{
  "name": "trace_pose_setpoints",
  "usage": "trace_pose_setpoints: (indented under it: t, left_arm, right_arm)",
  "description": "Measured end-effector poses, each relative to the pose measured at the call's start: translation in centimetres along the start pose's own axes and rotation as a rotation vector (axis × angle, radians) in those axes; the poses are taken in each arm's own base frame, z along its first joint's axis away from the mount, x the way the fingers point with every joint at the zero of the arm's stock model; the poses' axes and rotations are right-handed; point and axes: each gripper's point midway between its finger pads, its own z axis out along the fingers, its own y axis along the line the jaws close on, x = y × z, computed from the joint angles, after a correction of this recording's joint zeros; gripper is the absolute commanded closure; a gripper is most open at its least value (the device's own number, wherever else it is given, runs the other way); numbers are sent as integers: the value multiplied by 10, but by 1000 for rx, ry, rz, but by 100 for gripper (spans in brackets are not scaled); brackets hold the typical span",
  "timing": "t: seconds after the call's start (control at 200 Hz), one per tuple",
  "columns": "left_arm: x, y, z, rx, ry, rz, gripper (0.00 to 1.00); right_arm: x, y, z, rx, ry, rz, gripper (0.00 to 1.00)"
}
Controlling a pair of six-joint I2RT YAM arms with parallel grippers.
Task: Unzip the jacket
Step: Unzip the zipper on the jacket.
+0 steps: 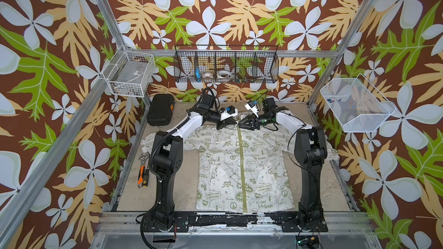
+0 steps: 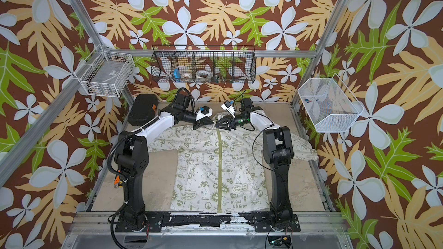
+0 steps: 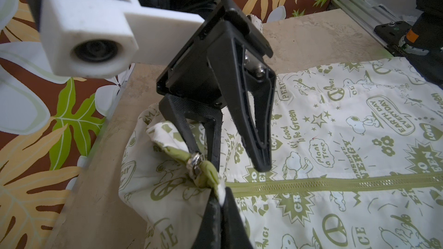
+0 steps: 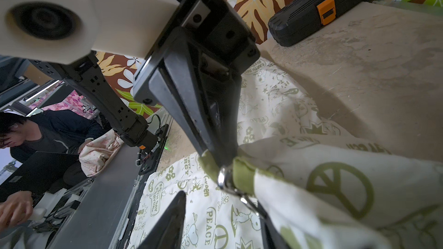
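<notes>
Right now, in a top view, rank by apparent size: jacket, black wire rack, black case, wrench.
1. jacket
2. black wire rack
3. black case
4. wrench
The rack hangs nearer the camera, so its lead over the case may be exaggerated.

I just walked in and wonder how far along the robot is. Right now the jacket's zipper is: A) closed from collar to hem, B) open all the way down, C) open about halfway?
A: in both top views the jacket lies flat, and its olive zipper runs as one closed line from collar to hem.
</notes>
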Motion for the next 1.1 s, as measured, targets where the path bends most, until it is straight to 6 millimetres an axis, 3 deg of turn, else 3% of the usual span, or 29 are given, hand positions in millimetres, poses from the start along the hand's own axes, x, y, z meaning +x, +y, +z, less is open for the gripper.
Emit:
trace_pose_setpoints:
  t: [0.616,0.886,1.001,1.101]
  left_arm:
    - [0,1,1,-1,0,2,100]
    - [3,3,2,-4,4,-11,100]
    - [2,6,2,-17,1,-10,100]
    - [3,10,2,-36,10,-13,100]
  right_arm:
    - [-10,-4,-9,9,-15,-4,63]
    - [-6,-6,-8,4,-10,14,80]
    - [-6,-5,-5,-1,-5,14,100]
    - [-4,-5,-2,-2,-1,25,100]
